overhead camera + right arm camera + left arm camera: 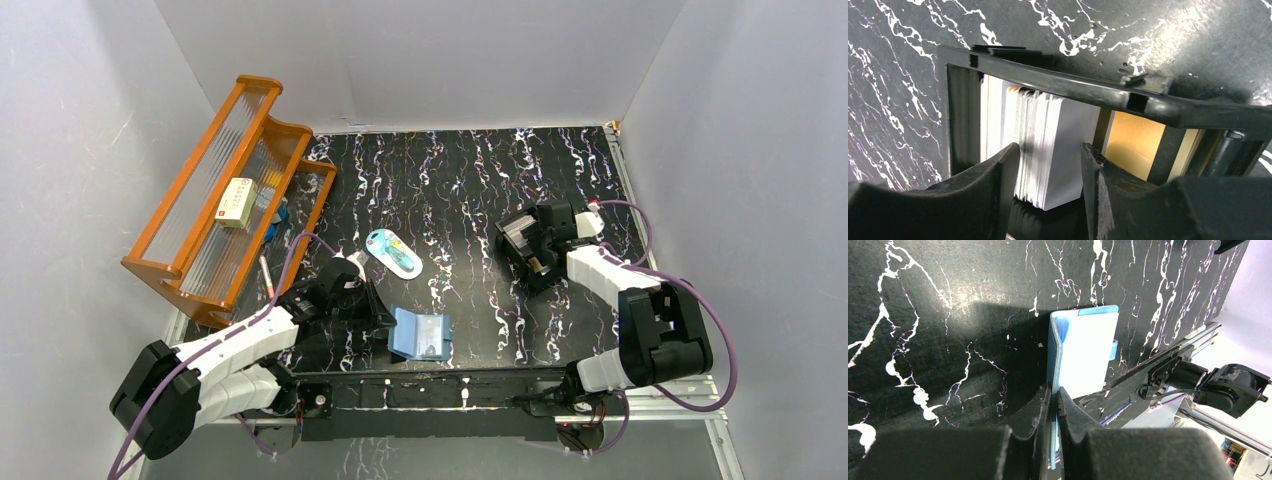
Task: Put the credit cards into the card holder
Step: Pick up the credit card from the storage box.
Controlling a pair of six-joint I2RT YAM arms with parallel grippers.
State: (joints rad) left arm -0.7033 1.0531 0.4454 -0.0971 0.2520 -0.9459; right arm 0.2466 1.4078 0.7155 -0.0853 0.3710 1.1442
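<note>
Reaching for the credit cards [1048, 145] standing on edge in the black box [1058, 82], I'm straddling the stack with my right end effector [1050, 150] spread wide. I'm propping the card holder [1088, 355] open near the front of the counter [450, 190], left end effector [1054, 395] pinching its flap, so loading's easier.

Even, bright light is cast from above. Glare is seen on the bench [973, 305] ahead of the left claw [1054, 392], where the card holder [1083, 355] is washed out. Deep shadow is seen beneath the right claw [1050, 150], whose near fingers [973, 200] are blurred.
</note>
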